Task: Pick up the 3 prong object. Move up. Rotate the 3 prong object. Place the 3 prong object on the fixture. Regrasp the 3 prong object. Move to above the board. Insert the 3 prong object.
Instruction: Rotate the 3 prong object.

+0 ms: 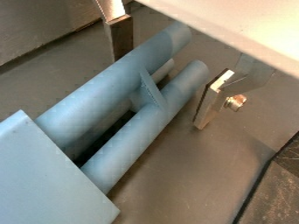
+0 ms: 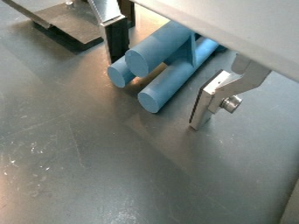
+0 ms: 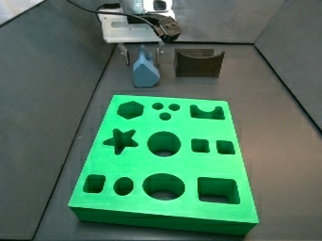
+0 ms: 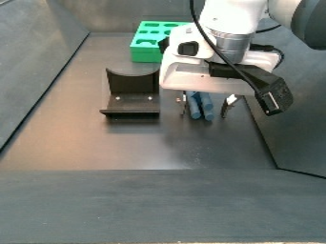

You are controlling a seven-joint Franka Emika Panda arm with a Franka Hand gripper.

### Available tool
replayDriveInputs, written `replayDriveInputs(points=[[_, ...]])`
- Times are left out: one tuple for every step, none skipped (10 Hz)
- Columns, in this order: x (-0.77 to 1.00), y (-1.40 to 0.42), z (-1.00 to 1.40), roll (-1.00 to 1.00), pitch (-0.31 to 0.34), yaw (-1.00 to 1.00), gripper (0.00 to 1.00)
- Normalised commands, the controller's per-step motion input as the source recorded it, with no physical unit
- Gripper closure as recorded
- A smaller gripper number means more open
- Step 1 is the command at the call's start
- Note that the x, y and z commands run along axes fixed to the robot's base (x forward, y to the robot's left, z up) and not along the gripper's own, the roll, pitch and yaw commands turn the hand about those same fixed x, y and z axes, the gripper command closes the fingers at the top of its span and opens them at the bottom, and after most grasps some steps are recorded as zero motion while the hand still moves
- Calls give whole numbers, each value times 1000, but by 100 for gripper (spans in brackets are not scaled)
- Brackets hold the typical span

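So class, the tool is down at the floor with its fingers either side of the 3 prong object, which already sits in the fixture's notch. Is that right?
Not quite. The tool does straddle the 3 prong object, but that piece lies on the floor; in a side view the fixture stands apart with its notch empty.

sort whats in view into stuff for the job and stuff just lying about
For the job:
- blue pronged piece, lying on the floor between the open fingers
- gripper, low around it
- dark fixture, beside it
- green board

Lying about:
- nothing else shows
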Motion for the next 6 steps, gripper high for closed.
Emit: replayDriveInputs(points=[[26,13,-169,127,-22,-19,0],[26,12,-169,127,-22,-19,0],[26,12,-169,127,-22,-19,0],[26,13,-169,127,-22,-19,0],[26,13,-169,127,-22,-19,0],[26,13,-169,127,-22,-19,0]])
